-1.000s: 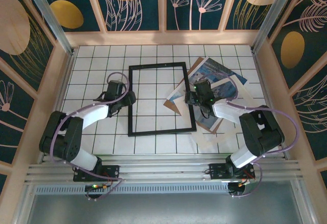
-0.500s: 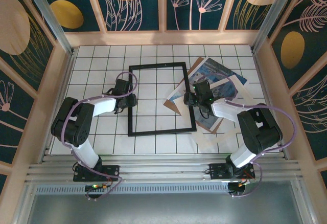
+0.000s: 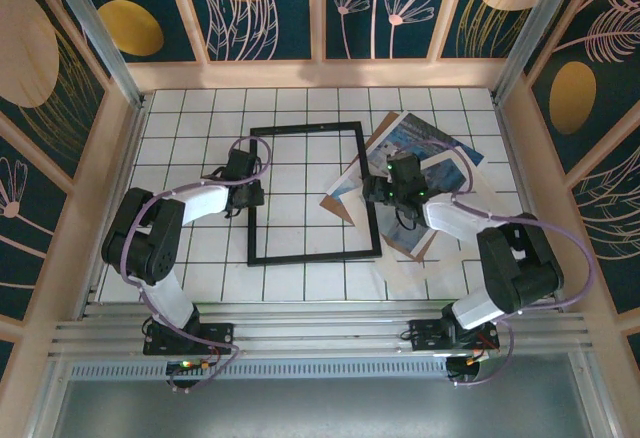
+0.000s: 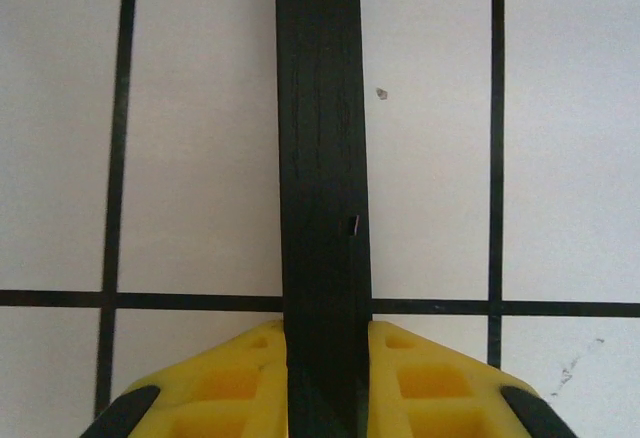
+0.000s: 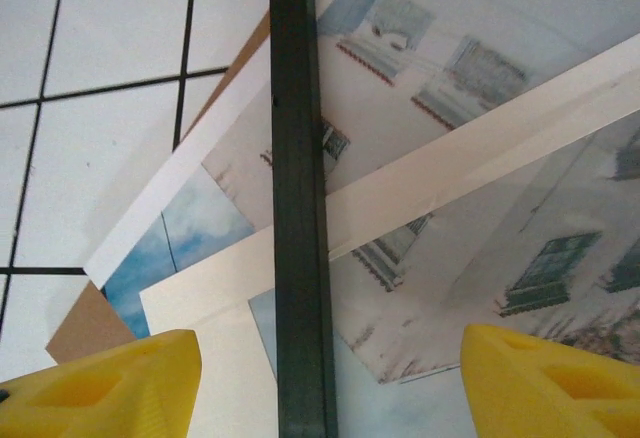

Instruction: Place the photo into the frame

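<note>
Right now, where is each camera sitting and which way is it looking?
Top camera: above and behind the robot, looking down at the tiled table; left arm, right arm, left end effector and right end effector show.
Left wrist camera: on the left wrist, looking straight down at the frame; its yellow fingers pinch it.
Right wrist camera: on the right wrist, looking down where the frame crosses the photo; its fingers stand wide apart.
Shared: all three see the frame.
</note>
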Controlling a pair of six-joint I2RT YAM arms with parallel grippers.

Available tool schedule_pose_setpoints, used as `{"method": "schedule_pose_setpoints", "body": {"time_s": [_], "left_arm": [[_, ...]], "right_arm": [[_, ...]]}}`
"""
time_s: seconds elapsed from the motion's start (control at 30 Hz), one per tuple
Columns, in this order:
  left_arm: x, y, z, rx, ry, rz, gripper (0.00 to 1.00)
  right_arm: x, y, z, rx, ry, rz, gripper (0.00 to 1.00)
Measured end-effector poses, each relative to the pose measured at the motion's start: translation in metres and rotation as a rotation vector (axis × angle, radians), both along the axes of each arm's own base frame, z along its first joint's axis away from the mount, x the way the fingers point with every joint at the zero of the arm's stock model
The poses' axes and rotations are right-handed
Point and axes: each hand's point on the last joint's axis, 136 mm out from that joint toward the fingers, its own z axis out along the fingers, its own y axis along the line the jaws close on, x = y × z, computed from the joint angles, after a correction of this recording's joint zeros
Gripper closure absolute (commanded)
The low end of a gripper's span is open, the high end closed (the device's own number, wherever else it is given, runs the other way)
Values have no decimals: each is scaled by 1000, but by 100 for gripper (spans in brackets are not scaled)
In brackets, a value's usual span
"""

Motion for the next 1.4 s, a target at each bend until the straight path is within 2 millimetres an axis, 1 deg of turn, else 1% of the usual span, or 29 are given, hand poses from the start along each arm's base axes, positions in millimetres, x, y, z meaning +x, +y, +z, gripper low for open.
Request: {"method": "schedule_pose_setpoints", "body": {"time_s": [0.1, 0.2, 0.3, 0.4, 0.53, 0.6, 0.7, 0.77, 0.87, 1.0, 1.1, 1.2, 1.23, 1.3, 1.33, 1.4], "left_arm": [[1, 6, 11, 43, -4, -6, 80], [10, 15, 30, 86, -33, -8, 79], [18, 31, 43, 130, -49, -3, 78], [23, 54, 48, 165, -49, 9, 78], [25, 82, 48, 211, -35, 13, 78], [26, 90, 48, 232, -34, 4, 78], [33, 95, 44, 262, -32, -32, 78], [39, 97, 36, 285, -27, -64, 78], [43, 100, 24, 312, -9, -97, 77], [50, 112, 14, 358, 16, -107, 73], [58, 120, 12, 386, 20, -100, 67], [61, 123, 13, 390, 13, -93, 56], [63, 123, 14, 386, 7, -90, 51], [66, 121, 15, 373, -11, -80, 46], [68, 120, 16, 362, -20, -73, 42], [71, 117, 18, 335, -39, -60, 38]], "right_arm": [[4, -8, 14, 13, -33, -17, 30], [7, -16, 22, 29, -50, -27, 30], [8, -20, 23, 38, -45, -26, 30], [8, -20, 23, 46, -41, -10, 30], [6, -16, 23, 62, -36, 18, 30], [5, -14, 22, 69, -32, 31, 30], [4, -13, 19, 78, -17, 40, 30], [4, -12, 15, 79, -4, 43, 30], [3, -13, 14, 82, 2, 44, 30], [4, -16, 13, 81, 5, 36, 30], [4, -18, 12, 74, 9, 26, 29], [5, -24, 11, 71, 13, 3, 27], [6, -27, 11, 68, 13, -9, 26], [7, -35, 8, 64, 17, -36, 24], [6, -40, 6, 59, 22, -52, 23], [6, -51, 1, 50, 37, -94, 21]]}}
